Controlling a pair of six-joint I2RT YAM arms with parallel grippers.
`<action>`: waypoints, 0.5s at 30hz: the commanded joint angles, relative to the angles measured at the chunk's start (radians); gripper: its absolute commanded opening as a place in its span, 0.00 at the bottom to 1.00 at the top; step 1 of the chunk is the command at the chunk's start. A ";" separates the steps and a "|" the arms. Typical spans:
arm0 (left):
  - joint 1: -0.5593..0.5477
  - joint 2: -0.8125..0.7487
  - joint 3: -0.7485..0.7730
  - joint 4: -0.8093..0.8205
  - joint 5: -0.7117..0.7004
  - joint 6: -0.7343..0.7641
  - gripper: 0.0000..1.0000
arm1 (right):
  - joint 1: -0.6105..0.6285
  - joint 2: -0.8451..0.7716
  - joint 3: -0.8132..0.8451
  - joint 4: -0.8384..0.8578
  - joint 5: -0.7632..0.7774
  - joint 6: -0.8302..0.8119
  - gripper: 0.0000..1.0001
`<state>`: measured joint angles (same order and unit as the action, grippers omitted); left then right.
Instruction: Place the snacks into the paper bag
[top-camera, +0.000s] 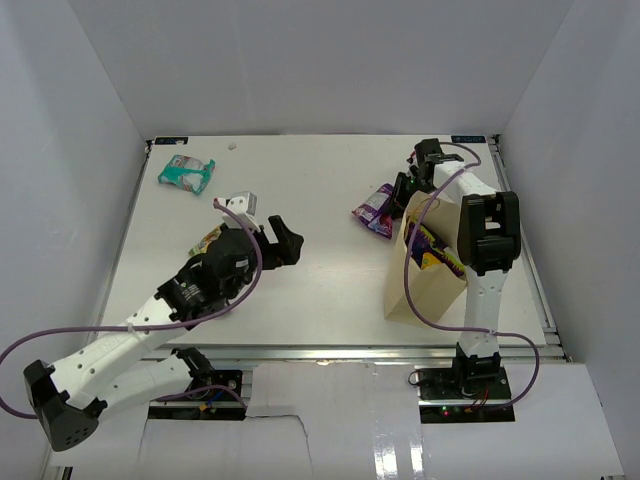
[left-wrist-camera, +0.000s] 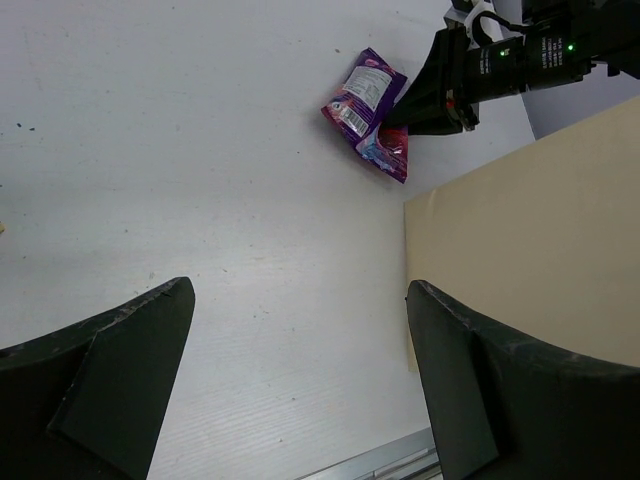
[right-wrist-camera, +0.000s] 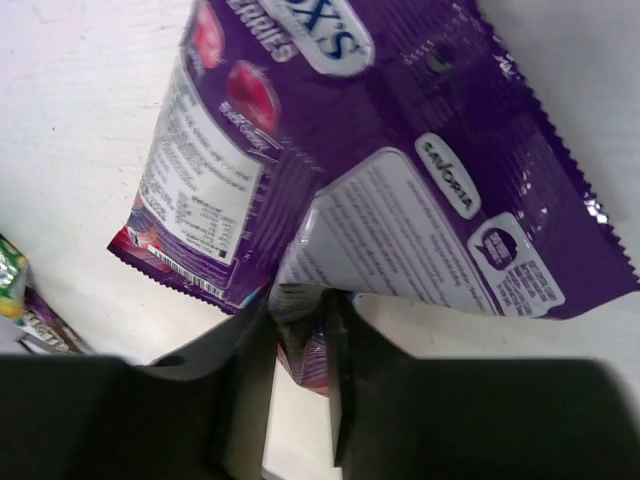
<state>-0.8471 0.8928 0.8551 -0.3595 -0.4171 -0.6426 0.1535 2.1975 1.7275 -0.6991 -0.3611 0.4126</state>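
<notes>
paper bag (top-camera: 428, 285): tan, stands on the table (top-camera: 330, 300) on the near side of the right pincer (top-camera: 402, 192), close against the right arm, with its mouth towards the overhead camera.
bag contents: one yellow-and-purple packet (top-camera: 437, 250) shows in the mouth. the rest of the inside is hidden.
right pincer state: closed on the purple packet (right-wrist-camera: 400, 150), with a fold of its film pinched between both fingers.
purple packet position: on the table in the right pincer's grip, outside the paper bag and just past its far corner. it is far ahead of the left pincer (top-camera: 288, 238).
readable print: "savoria" in a white oval. part-words "x's" and "erries" run off the upper edge, next to berry pictures. the white panels of fine print are too small to read.
left pincer state: open wide, gripping nothing, over bare table.
teal-white bag (top-camera: 187, 172): flat on the table, well apart from the left pincer, off to its left and towards the far edge.
green-yellow packet (top-camera: 210, 238): behind the left pincer, mostly hidden under the left arm.
cropped wrappers (right-wrist-camera: 12, 285): green and brown scraps at the left of the right pincer's view, too cut off to identify.
in the way: the paper bag's side wall stands ahead and right of the left pincer. the right arm leans over the bag.
</notes>
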 joint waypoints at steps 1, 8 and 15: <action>0.005 -0.037 -0.011 -0.035 -0.023 -0.034 0.98 | 0.004 0.007 0.043 0.056 0.051 0.000 0.27; 0.005 -0.112 -0.080 -0.041 -0.035 -0.100 0.98 | -0.051 -0.070 0.105 0.169 -0.135 -0.127 0.08; 0.005 -0.150 -0.154 -0.030 0.000 -0.149 0.98 | -0.140 -0.160 0.249 0.300 -0.452 -0.277 0.08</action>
<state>-0.8463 0.7628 0.7132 -0.3916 -0.4294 -0.7597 0.0429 2.1632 1.8645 -0.5339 -0.6090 0.2264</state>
